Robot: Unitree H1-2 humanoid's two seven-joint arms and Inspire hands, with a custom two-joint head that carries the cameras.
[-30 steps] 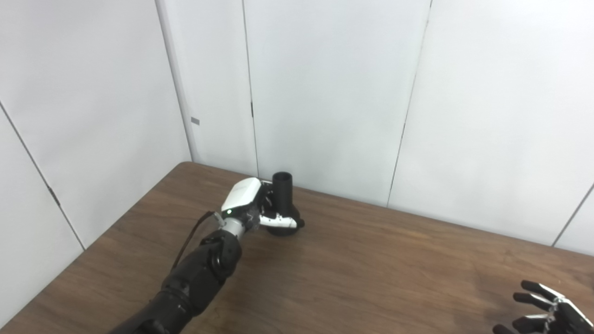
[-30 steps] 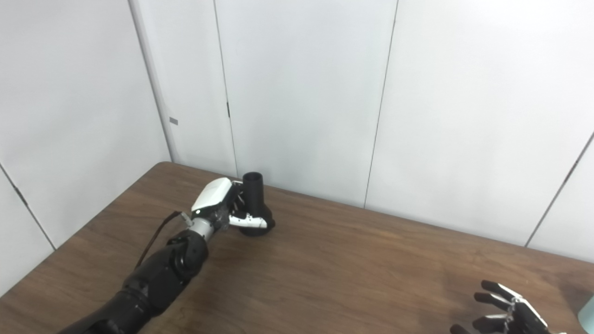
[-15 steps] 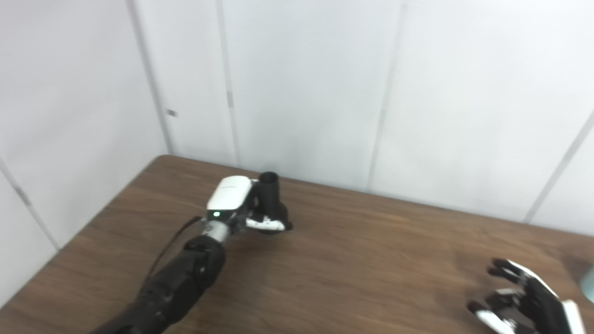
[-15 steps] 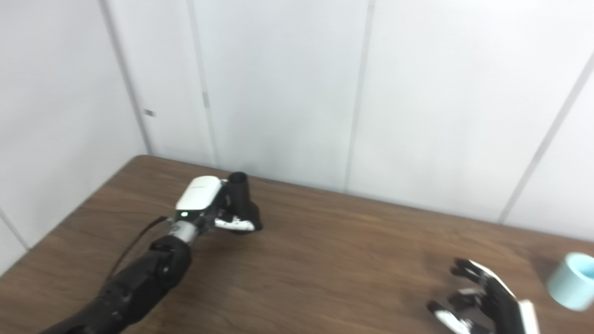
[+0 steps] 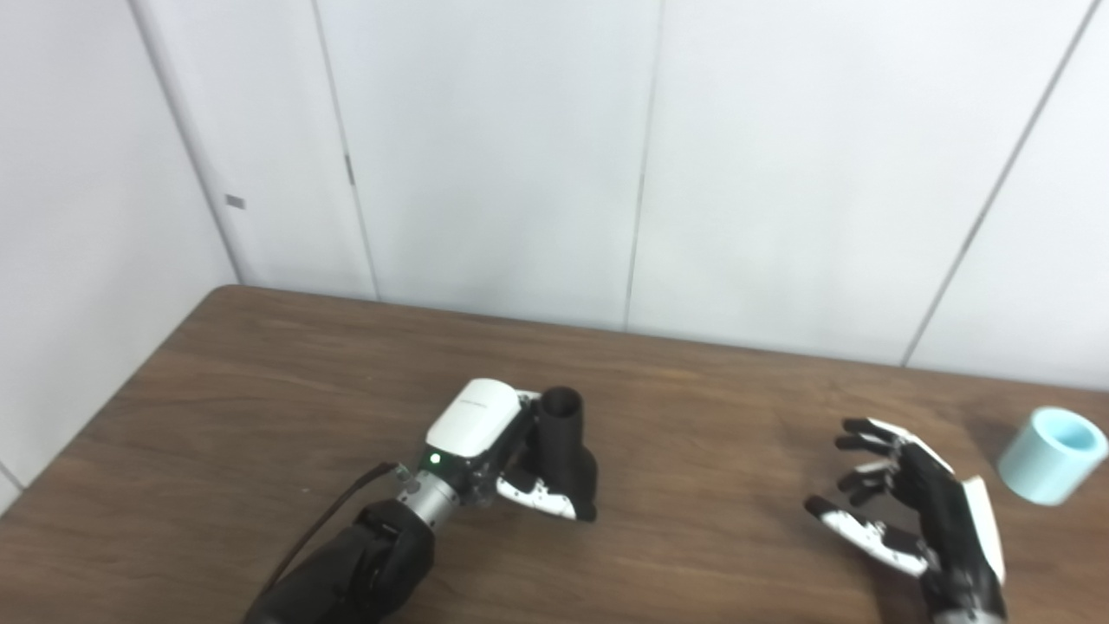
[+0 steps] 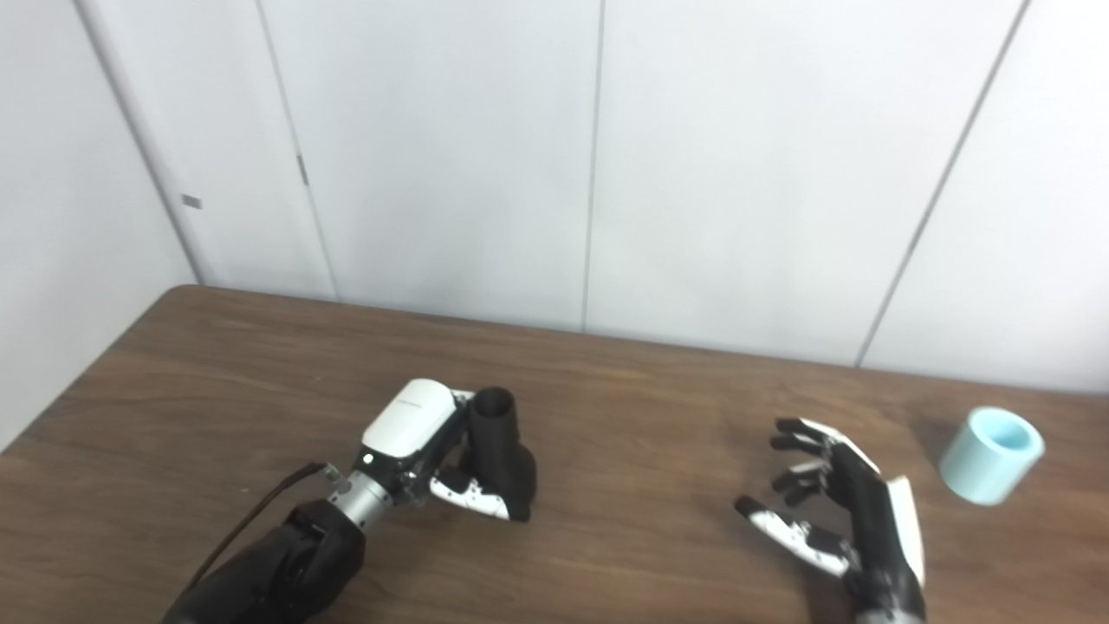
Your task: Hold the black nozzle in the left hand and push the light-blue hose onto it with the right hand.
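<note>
While the left hand (image 5: 485, 433) is gripping the black plastic nozzle (image 5: 563, 446), the spread, empty right hand (image 5: 918, 511) has its back to the short light-blue hose piece (image 5: 1050, 455) near the table's right edge; it looks light and stiff, best grasped around its wall.

Probably a lab test cell: plain white panel walls (image 5: 485, 147) enclosing a bare wooden table (image 5: 710, 399).

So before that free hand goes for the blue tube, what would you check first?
1. Left hand wrapped on the black nozzle: ok.
2. Nozzle upright, mouth up: ok.
3. Right hand open and holding nothing: ok.
4. Light-blue hose within view, upright on the table, apart from the right hand: ok.
5. Bare table between right hand and hose: ok.
6. Left grip firm enough to resist pushing: cannot tell.
</note>
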